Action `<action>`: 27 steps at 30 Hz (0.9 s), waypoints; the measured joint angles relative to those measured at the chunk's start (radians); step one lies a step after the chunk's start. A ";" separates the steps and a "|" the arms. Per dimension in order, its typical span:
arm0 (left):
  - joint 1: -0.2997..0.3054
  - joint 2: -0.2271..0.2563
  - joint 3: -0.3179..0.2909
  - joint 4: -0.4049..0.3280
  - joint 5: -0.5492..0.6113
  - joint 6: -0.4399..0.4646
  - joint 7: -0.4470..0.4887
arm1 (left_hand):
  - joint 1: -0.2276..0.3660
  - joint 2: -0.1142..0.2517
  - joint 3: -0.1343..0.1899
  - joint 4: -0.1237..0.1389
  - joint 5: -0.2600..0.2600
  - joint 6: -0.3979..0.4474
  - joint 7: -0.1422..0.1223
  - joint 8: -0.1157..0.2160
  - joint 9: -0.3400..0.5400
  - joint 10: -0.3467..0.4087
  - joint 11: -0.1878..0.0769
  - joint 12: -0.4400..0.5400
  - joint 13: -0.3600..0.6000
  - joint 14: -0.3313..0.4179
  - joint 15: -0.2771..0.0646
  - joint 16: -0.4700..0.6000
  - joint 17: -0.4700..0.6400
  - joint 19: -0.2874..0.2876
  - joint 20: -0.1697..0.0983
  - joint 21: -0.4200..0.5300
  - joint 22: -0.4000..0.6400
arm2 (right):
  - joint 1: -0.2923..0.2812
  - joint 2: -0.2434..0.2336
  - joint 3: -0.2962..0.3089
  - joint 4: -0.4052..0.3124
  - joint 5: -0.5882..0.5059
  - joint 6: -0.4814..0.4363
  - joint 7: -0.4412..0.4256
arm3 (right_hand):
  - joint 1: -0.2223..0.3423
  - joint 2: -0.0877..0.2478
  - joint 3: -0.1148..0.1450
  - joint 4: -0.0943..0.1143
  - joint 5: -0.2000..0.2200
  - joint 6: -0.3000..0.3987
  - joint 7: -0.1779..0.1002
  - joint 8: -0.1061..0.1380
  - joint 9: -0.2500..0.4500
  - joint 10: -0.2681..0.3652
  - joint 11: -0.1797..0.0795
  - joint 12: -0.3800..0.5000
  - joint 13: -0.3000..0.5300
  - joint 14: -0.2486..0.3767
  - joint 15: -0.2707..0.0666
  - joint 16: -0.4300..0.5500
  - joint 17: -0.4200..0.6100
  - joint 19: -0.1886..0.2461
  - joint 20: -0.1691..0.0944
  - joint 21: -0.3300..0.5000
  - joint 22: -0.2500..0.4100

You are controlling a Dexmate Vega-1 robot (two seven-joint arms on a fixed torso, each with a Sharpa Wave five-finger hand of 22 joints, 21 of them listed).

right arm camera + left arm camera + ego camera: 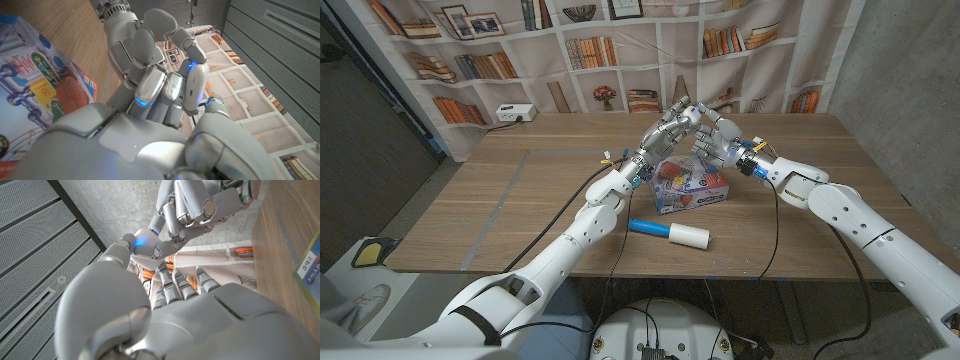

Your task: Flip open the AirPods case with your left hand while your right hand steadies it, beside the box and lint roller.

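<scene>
Seemingly mid-opening, the left hand (670,124) grips the AirPods case (172,86) above the box (689,186), with the right thumb just at it; next, I judge, the right levers the lid.

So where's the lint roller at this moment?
In the head view the lint roller lies on the table near its front edge, just in front of the colourful box, roughly midway between the two arms.
</scene>
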 measured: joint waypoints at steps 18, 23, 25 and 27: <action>-0.002 -0.004 -0.007 0.010 -0.002 -0.015 -0.004 | 0.002 0.001 0.000 0.000 0.006 0.006 0.002 0.000 0.000 0.009 0.009 -0.008 0.000 0.000 0.000 0.000 0.000 0.000 0.000 0.000 0.000 | -0.025 0.010 0.011 0.005 0.013 0.016 0.005 | 0.026 0.016 0.058 -0.017 0.000 0.010 -0.010 -0.006 0.008 -0.018 0.018 -0.094 -0.109 -0.020 -0.002 0.000 0.000 -0.021 0.014 0.000 -0.022; -0.003 -0.004 -0.007 0.012 -0.002 -0.015 -0.005 | 0.004 0.000 0.000 0.000 0.006 0.006 0.002 0.000 0.000 0.009 0.009 -0.011 0.000 0.000 0.000 0.000 0.000 0.000 0.000 0.000 0.000 | -0.025 0.010 0.011 0.006 0.012 0.017 0.008 | 0.049 -0.007 0.068 -0.026 0.000 0.014 -0.014 -0.006 -0.001 -0.014 0.014 -0.101 -0.107 -0.029 0.000 0.000 0.000 -0.021 0.014 0.000 -0.028; -0.004 -0.005 -0.006 0.012 -0.002 -0.014 -0.005 | 0.007 0.001 0.000 0.000 0.006 0.006 0.002 0.000 0.000 0.009 0.009 -0.011 0.000 0.000 0.000 0.000 0.000 0.000 0.000 0.000 0.000 | -0.025 0.010 0.011 0.007 0.011 0.017 0.011 | 0.054 -0.012 0.067 -0.026 0.000 0.014 -0.014 -0.008 -0.006 -0.014 0.014 -0.104 -0.107 -0.029 0.000 0.000 0.000 -0.021 0.014 0.000 -0.031; -0.005 -0.004 -0.005 0.012 -0.002 -0.013 -0.004 | 0.007 0.001 -0.001 -0.001 0.006 0.006 0.002 0.000 0.000 0.009 0.009 -0.011 0.000 0.000 0.000 0.000 0.000 0.000 0.000 0.000 0.000 | -0.023 0.010 0.011 0.008 0.009 0.017 0.014 | 0.058 -0.016 0.068 -0.026 0.000 0.014 -0.014 -0.012 -0.014 -0.014 0.014 -0.105 -0.098 -0.029 0.000 0.000 0.000 -0.021 0.014 0.004 -0.037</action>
